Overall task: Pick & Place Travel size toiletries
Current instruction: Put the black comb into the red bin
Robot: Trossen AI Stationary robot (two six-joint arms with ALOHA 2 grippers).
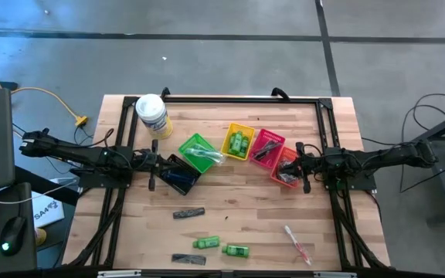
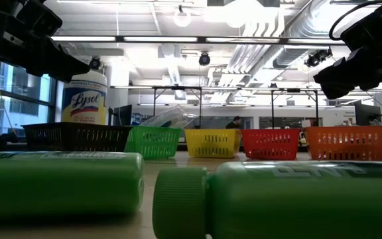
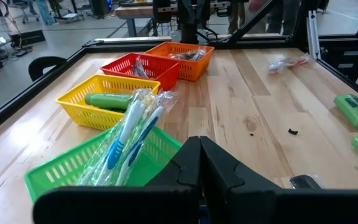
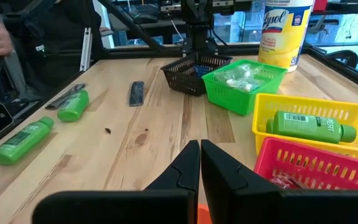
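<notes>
Both grippers hover with fingers pressed together and nothing held: the left gripper [image 1: 154, 164] just above the black mesh basket [image 1: 178, 174], the right gripper [image 1: 303, 163] over the orange plastic basket [image 1: 284, 169]. Between them sit the green basket [image 1: 197, 152] of clear-wrapped toothbrushes [image 3: 126, 134], the yellow basket [image 1: 238, 142] with green mini bottles [image 4: 309, 126], and the red basket [image 1: 266, 147]. Farther off toward the table's near edge lie two loose bright green bottles [image 1: 205, 243], a flat black comb [image 1: 188, 212] and a wrapped toothbrush [image 1: 297, 242], with the white-lidded wipes tub [image 1: 152, 113] beyond the left gripper.
</notes>
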